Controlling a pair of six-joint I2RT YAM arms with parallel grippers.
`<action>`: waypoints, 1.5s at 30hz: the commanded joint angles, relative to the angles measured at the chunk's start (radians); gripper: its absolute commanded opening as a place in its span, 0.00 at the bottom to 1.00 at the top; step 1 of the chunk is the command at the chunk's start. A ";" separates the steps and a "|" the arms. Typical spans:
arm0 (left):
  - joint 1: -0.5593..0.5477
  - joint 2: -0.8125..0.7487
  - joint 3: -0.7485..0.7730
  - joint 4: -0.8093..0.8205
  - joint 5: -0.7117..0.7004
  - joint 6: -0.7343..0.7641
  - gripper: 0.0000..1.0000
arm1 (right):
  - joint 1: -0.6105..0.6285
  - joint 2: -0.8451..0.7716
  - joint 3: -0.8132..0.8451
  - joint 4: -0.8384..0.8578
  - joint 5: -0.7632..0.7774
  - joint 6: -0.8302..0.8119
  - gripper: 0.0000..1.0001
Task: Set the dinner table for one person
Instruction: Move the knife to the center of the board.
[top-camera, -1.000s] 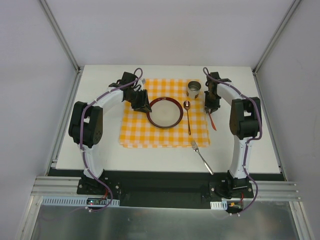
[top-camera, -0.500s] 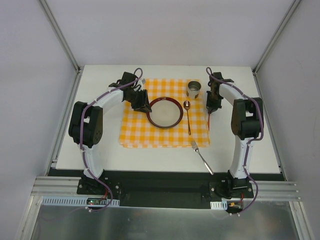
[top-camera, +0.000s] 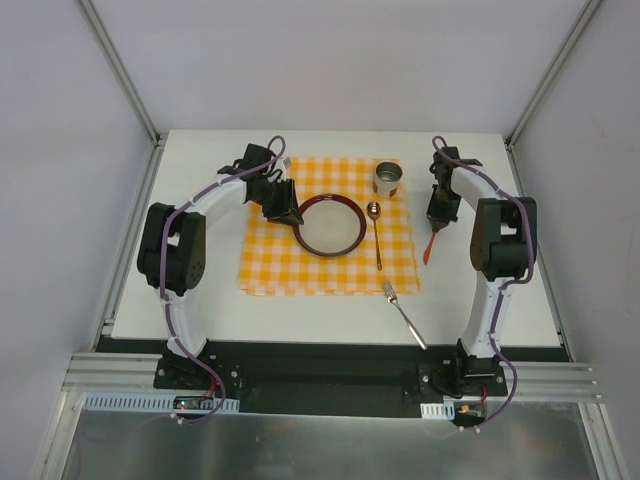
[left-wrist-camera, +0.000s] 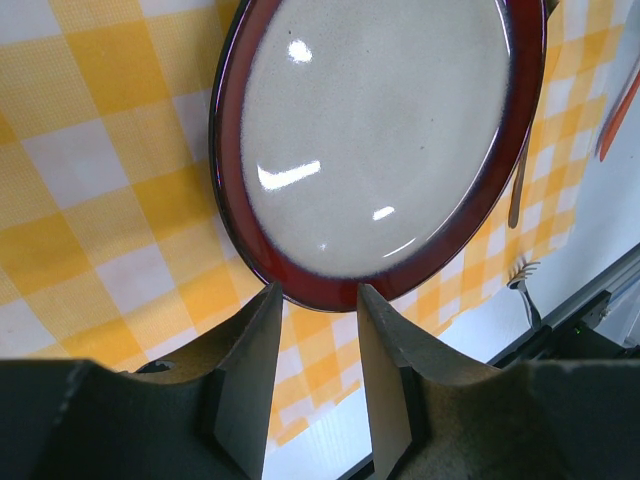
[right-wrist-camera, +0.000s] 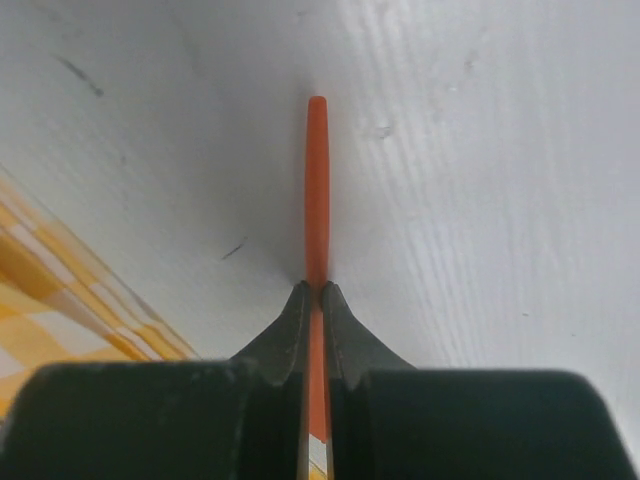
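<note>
Top view: the white worktop (top-camera: 330, 318) fills the cell, with a checked cloth (top-camera: 270, 265) at its middle and bare margins on all sides. The left jaws sit at the left rim of the plate (top-camera: 328, 226). The right jaws hang over bare worktop just right of the cloth's edge, with the cup (top-camera: 388, 180) and the spoon (top-camera: 376, 235) to their left and the fork (top-camera: 404, 312) well nearer the bases.

Left wrist: the jaws stand apart. The plate's red rim lies right at their tips – whether it touches them is unclear.

Right wrist: the jaws are clamped on an orange utensil (right-wrist-camera: 317, 180) – it sticks straight out ahead over open worktop, with the cloth's edge to the left.
</note>
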 joint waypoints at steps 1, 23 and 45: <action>0.008 -0.018 0.013 -0.010 0.019 0.010 0.36 | -0.014 -0.052 0.067 -0.084 0.108 0.018 0.01; 0.008 -0.021 0.013 -0.012 0.024 0.006 0.35 | -0.086 -0.104 -0.037 0.002 -0.151 0.099 0.41; 0.008 -0.021 0.018 -0.012 0.015 0.007 0.36 | -0.057 0.089 0.279 -0.139 0.036 -0.046 0.05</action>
